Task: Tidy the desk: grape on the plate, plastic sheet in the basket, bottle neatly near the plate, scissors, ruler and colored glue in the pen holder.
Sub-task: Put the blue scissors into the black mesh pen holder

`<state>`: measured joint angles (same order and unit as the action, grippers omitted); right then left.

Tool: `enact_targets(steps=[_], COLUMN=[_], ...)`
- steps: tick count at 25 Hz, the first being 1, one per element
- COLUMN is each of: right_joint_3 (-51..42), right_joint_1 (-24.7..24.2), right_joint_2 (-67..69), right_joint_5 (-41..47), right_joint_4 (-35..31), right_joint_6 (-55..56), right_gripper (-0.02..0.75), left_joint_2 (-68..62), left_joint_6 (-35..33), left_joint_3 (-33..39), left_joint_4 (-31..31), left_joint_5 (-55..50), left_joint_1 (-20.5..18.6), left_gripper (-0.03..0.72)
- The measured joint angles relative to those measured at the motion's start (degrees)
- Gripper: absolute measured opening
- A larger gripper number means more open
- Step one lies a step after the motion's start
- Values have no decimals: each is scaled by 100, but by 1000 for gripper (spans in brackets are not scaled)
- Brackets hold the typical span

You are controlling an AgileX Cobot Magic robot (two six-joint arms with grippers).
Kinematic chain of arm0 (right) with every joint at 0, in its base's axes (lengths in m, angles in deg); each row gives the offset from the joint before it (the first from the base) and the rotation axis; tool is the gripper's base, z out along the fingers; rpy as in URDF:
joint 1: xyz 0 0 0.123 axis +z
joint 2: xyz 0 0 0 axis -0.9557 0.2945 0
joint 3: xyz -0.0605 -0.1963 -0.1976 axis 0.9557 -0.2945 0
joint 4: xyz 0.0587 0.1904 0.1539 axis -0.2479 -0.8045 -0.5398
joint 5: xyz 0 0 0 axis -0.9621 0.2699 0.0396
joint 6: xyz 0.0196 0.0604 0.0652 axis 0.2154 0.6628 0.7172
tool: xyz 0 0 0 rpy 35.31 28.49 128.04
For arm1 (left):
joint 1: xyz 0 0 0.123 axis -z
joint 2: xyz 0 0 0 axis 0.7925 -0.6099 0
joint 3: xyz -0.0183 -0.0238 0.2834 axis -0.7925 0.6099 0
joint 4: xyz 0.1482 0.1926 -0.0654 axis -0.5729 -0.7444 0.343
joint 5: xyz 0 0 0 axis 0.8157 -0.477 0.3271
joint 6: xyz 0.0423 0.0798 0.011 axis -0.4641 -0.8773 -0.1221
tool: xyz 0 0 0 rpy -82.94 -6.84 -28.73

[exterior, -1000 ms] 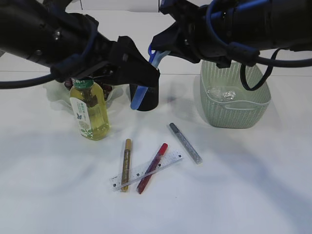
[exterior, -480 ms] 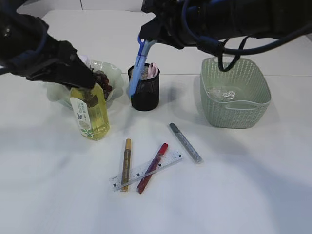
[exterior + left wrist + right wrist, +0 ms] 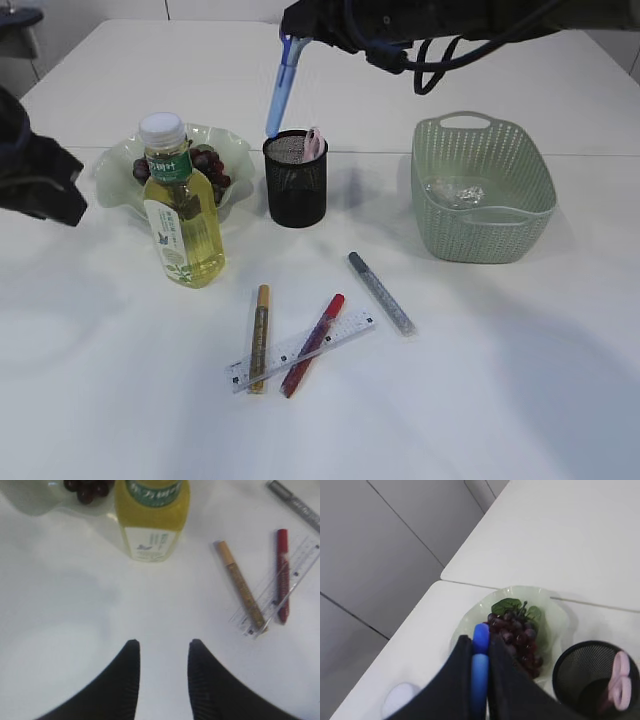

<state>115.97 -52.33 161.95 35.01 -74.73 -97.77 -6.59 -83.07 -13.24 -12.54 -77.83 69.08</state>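
Above the pen holder point(image 3: 296, 178), a blue glue pen point(image 3: 283, 88) is held clamped in the right gripper point(image 3: 480, 652), its long axis steeply tilted with the lower tip just over the holder's left rim, so a drop down and slightly rightward is judged to be needed. Pink scissors point(image 3: 620, 680) are shown inside the holder only clearly by the right wrist view, while the left gripper point(image 3: 162, 655), partly parted and empty over bare table near the bottle point(image 3: 151, 517), is seen with the ruler point(image 3: 280, 597) and remaining pens off to its right.
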Motion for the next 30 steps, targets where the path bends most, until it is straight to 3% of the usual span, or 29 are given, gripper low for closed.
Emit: enact_targets(steps=[4,10,18,25,30], right_joint_3=[524,1129,1631,1712,1712], right_joint_1=[-131,-173,-173,-173,-173], right_joint_2=[431,1010,1788,2084,2136], right_joint_5=[0,-2,-12,-92,-131], right_joint_4=[0,-28,-426,-1265,-1439], right_joint_6=[-418,-1364,-2334,-3458,-3533], right_gripper=[53,53,53,54,127], left_joint_2=[0,0,0,0,0], left_joint_6=[414,542,542,542,542], left_joint_3=[602,1349,1401,1401,1401], left_joint_4=[-555,-600,-600,-600,-600], left_joint_5=[173,286,358,371,371], left_joint_1=[0,0,0,0,0], left_gripper=[239,239,239,239,239])
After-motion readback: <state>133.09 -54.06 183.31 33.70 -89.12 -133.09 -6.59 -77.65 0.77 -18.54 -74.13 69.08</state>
